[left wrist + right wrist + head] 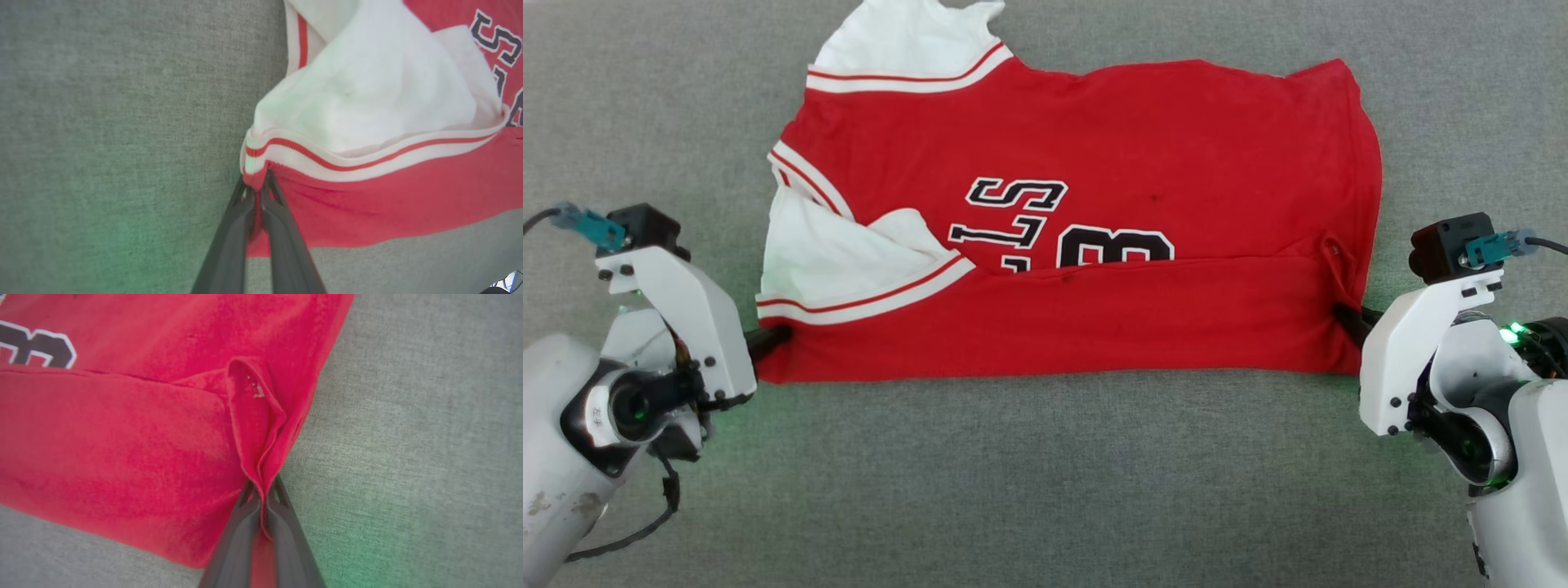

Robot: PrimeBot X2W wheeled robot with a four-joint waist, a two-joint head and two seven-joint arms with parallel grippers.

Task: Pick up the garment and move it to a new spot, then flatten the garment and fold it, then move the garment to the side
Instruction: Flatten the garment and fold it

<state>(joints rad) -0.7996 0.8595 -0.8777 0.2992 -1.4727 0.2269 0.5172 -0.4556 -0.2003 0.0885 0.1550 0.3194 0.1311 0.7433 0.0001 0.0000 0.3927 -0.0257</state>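
"Head view first: where does the garment (1094,269) lie from your tools?"

"Straight between them. It is spread on the grey surface (1045,474) with its long axis running side to side, collar and sleeves toward my left, hem toward my right. My left tool (768,339) is at its near-left corner and my right tool (1343,318) at its near-right corner."

"Are both holding cloth?"

"Yes. The left wrist view has my left tool clenched on red fabric just under the striped sleeve trim. The right wrist view has my right tool clenched on a bunched pleat of red cloth at the hem end. Neither has let go."

"How does the shirt itself lie?"

"The near edge is doubled over into a red band that covers the lower part of the black lettering. The crease runs side to side, parallel to the line between my two tools. One white sleeve lies tucked over the chest, and the other pokes out at the far-left corner."

"So what does the next move turn on?"

"As I judge it, everything unfolded lies away from me, beyond that band. Neither arm is nearer, since each has its own end. To fold again, both tools should carry the edge away from me together. If one leads, the crease will likely skew and the right-hand pleat could drag."
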